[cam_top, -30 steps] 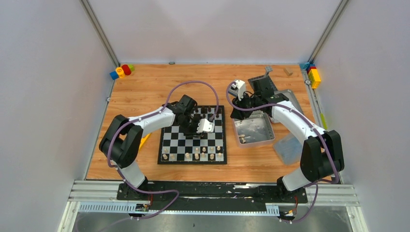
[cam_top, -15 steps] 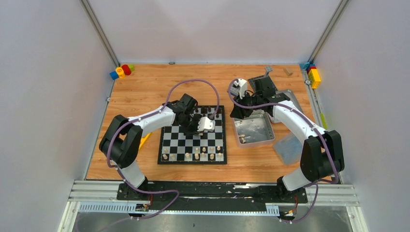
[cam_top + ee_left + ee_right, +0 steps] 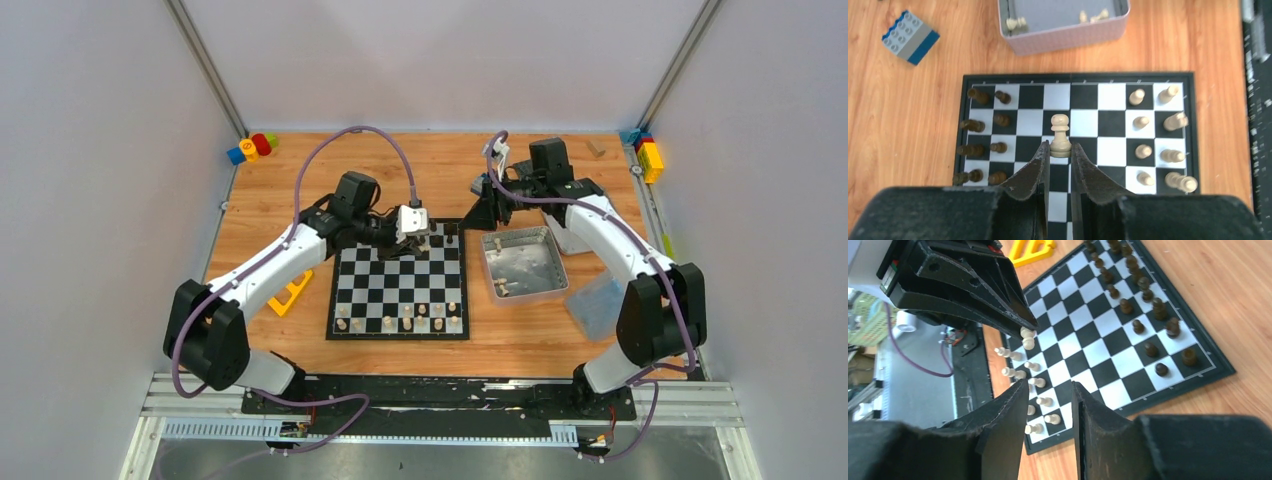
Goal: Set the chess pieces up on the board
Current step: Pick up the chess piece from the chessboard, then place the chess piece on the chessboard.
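My left gripper [image 3: 1060,150] is clamped on the base of a cream pawn [image 3: 1060,131], holding it tipped on its side above the far side of the board [image 3: 1078,76]. My right gripper [image 3: 1049,385] has its jaws apart with nothing between them; it hangs over the wood near the board's far right corner.

The board lies flat in the middle of the table [image 3: 300,180], a little left of centre. Dark pieces [image 3: 979,95] stand in two rows along its far edge, and cream pieces [image 3: 1175,120] stand in two rows along its near edge; some squares in the cream set are bare.

Just right of the board sits an open tin [image 3: 1063,37] with a few cream pieces lying on its floor. A grey and blue brick [image 3: 910,31] lies on the wood beyond the board's far right corner. A flat yellow part [image 3: 290,295] rests by the board's left side.

The table is orange-brown wood plank, lit evenly. More bricks [image 3: 252,147] are pushed into the far left corner, and others into the far right. Plain pale walls [image 3: 100,200] close in the left, far and right sides, with metal posts in the far corners. A metal rail [image 3: 440,400] runs along the near edge, carrying both arm bases.
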Available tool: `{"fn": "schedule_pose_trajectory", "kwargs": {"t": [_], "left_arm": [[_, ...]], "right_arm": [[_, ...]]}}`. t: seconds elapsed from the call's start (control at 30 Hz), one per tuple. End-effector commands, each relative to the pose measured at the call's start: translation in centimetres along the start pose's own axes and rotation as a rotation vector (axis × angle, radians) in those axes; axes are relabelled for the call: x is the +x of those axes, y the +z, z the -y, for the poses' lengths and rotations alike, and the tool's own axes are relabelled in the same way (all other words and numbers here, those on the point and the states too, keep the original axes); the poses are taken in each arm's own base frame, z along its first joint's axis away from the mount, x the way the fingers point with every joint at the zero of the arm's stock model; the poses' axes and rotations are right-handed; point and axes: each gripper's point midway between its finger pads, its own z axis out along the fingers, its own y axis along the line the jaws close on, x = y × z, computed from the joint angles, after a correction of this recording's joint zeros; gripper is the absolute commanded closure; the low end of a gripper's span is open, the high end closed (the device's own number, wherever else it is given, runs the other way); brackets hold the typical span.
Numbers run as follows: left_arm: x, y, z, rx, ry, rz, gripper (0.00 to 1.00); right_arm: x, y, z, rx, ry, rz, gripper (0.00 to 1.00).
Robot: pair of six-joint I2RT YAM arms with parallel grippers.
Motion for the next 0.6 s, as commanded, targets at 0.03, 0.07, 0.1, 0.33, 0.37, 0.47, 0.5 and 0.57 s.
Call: {"fn": "schedule_pose_trajectory", "kwargs": {"t": [0.03,0.07,0.1,0.33,0.37,0.47,0.5,0.57], "left_arm": [[-4.6,-0.8,1.0,0.066,-0.066,0.177,1.00],[-5.0,-0.8,1.0,0.067,-0.076,0.188,1.00],[-5.3,-0.8,1.0,0.069,-0.074,0.202,1.00],[-5.7,-0.7,1.1,0.073,-0.100,0.232,1.00],[-5.8,-0.7,1.0,0.071,-0.103,0.236,1.00],[-5.8,-0.7,1.0,0.070,-0.106,0.239,1.00],[-5.8,-0.7,1.0,0.070,-0.108,0.238,1.00],[-5.8,-0.6,0.9,0.066,-0.108,0.237,1.00]], "right_arm": [[-1.8,0.9,-3.2,-0.198,-0.011,0.029,0.62],[-1.7,1.1,-3.6,-0.215,-0.008,0.023,0.60],[-1.7,1.3,-3.9,-0.226,-0.008,0.018,0.59],[-1.1,2.9,-4.9,-0.266,-0.008,-0.016,0.56],[-1.0,3.2,-5.0,-0.274,-0.006,-0.022,0.56],[-0.6,3.7,-5.3,-0.286,-0.005,-0.034,0.56],[-0.5,3.8,-5.4,-0.290,-0.006,-0.037,0.56],[-0.3,4.0,-5.6,-0.298,-0.005,-0.044,0.56]]}}
